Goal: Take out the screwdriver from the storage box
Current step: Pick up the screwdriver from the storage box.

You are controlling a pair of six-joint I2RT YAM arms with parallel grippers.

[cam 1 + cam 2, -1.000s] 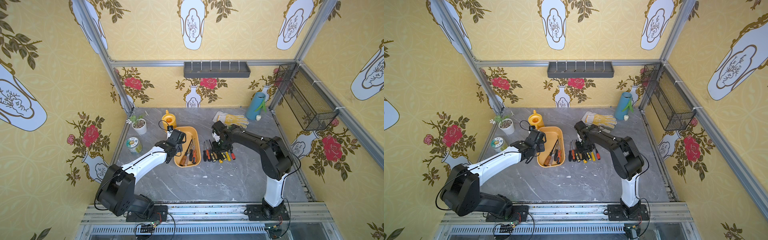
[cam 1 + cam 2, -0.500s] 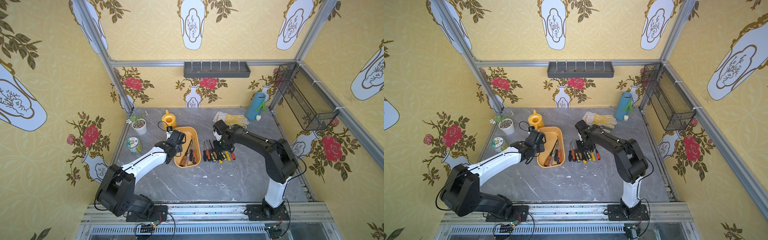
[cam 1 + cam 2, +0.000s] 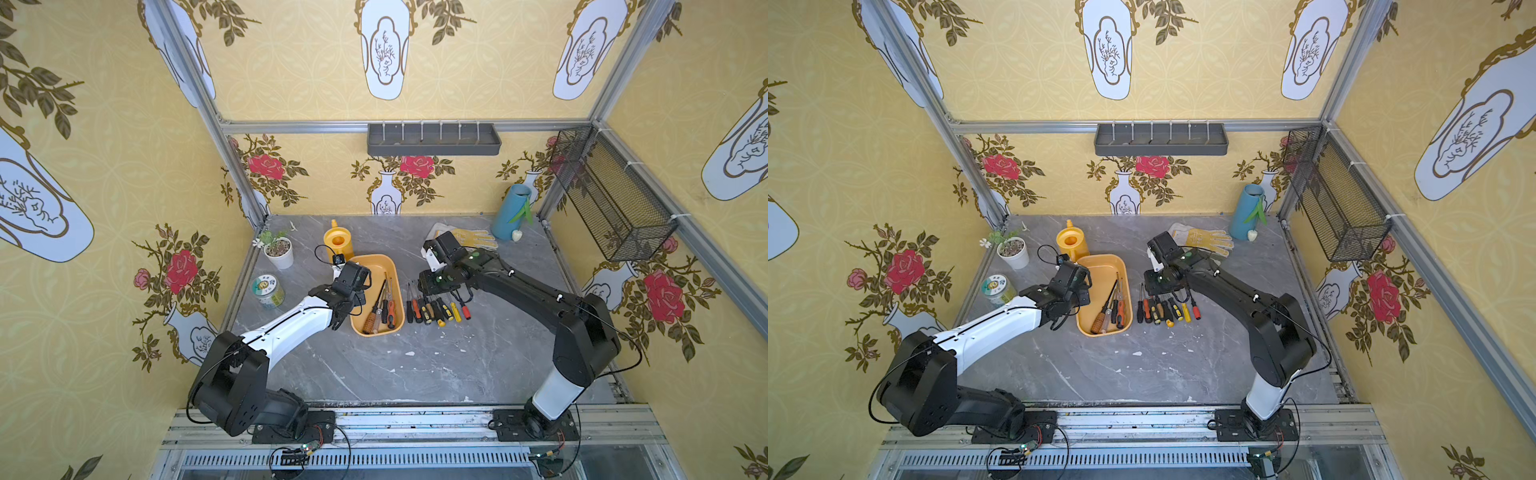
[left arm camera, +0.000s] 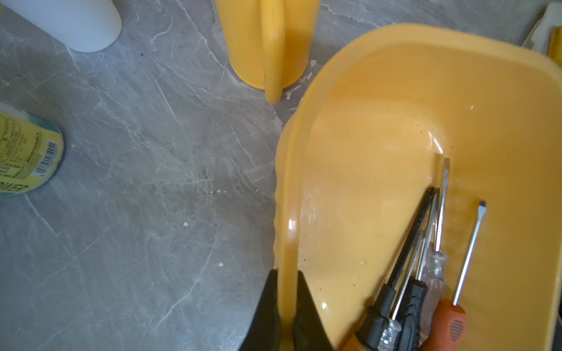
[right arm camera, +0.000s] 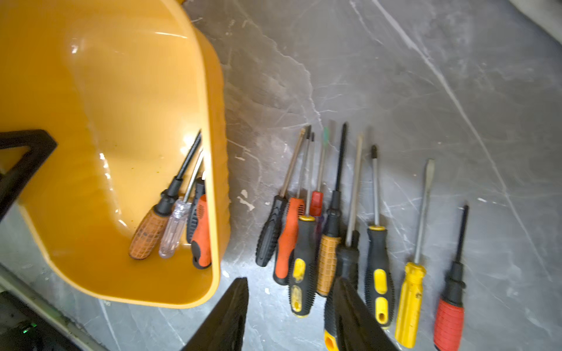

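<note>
Orange storage box (image 5: pixel 91 91) holds at least four screwdrivers (image 5: pixel 149 231); nine lie beside it.

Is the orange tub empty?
No, several screwdrivers lie together inside the storage box, close to one end.
</note>
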